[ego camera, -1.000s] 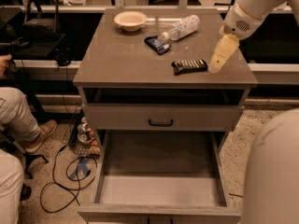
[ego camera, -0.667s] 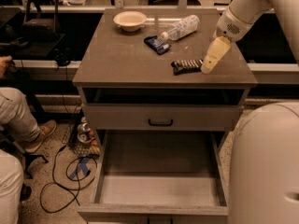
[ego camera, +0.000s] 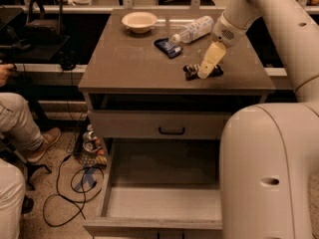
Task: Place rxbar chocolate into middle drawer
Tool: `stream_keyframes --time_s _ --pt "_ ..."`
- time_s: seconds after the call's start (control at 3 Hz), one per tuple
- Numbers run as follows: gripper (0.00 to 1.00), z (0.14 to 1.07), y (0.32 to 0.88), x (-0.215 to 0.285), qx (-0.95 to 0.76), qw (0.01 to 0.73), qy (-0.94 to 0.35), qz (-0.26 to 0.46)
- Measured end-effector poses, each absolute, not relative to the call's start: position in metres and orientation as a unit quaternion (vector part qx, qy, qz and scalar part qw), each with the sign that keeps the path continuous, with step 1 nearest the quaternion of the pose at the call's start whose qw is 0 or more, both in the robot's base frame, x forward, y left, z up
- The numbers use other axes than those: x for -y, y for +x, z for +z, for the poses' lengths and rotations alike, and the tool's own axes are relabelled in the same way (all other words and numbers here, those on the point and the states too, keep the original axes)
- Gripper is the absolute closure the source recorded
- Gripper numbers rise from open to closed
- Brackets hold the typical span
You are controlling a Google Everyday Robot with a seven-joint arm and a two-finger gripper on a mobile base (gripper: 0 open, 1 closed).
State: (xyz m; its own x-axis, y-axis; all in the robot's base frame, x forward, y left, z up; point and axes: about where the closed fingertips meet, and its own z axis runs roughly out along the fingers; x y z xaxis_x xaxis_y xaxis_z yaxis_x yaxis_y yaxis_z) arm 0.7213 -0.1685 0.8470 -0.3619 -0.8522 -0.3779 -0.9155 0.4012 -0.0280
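Grey-brown cabinet top [ego camera: 124, 63], seen from the front and above. Near the back edge, left of centre: pale bowl [ego camera: 139, 20], upright. Further right along the back: clear plastic bottle [ego camera: 195, 29] on its side, cap toward the front left. Just in front of the cap: blue-and-white snack packet [ego camera: 168, 47], flat. Nearer the front, right of centre: rxbar chocolate [ego camera: 190, 70], flat, partly hidden behind the gripper [ego camera: 204, 73], low over the bar's middle.

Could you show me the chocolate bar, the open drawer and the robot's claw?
rxbar chocolate [ego camera: 190, 70]: camera view, left end of its wrapper.
middle drawer [ego camera: 164, 203]: camera view, its bare floor.
gripper [ego camera: 204, 73]: camera view, its lower tip, over the bar's middle.
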Motion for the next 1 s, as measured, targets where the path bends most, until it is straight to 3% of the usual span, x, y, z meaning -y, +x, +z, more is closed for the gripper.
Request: stream_keyframes --time_s 0.33,0.67,1.0 --pt "0.0 0.836 0.73 0.153 -0.82 0.15 -0.546 0.082" --pt "0.14 0.825 0.735 0.144 -0.82 0.134 -0.552 0.077" --pt "0.37 0.815 0.736 0.144 -0.82 0.123 -0.553 0.076"
